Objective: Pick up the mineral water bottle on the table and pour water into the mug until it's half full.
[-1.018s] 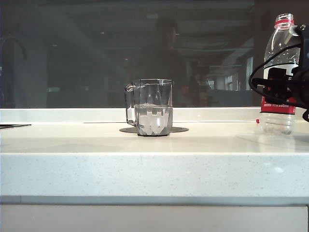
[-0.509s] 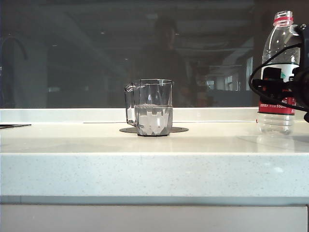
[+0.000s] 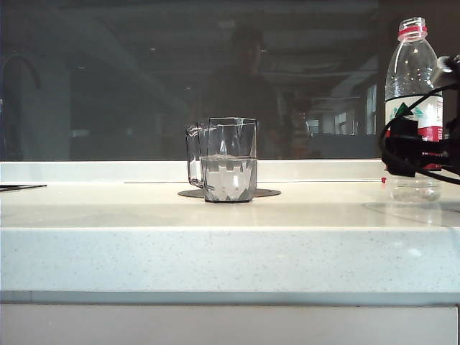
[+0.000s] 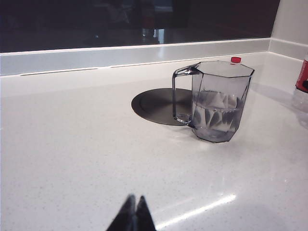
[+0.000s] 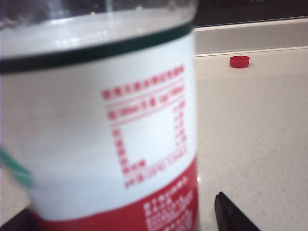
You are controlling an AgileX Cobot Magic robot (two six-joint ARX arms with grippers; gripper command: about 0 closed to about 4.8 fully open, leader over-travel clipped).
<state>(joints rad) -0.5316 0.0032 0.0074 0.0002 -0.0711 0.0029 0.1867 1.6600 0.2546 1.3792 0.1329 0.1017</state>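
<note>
Bottle: the mineral water bottle (image 3: 412, 108) is standing uncapped, red-ringed, between the right pincer's (image 3: 417, 147) released jaws.
Mug: the mug (image 3: 223, 159) is sitting half full, well apart.
Left pincer (image 4: 133, 216): staying clenched — only its wrist view is showing it.
Cap: a red cap (image 5: 239, 61) is lying beyond the bottle — right wrist view.

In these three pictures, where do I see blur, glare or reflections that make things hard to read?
Right wrist view: the mineral water bottle fills the frame, its label out of focus; the red cap is sharper. Exterior view: the dark window mirrors a person; the right gripper is a dark shape before the bottle. Left wrist view: sharp, a glare streak on the table near the left gripper; the mug shows clearly.
</note>
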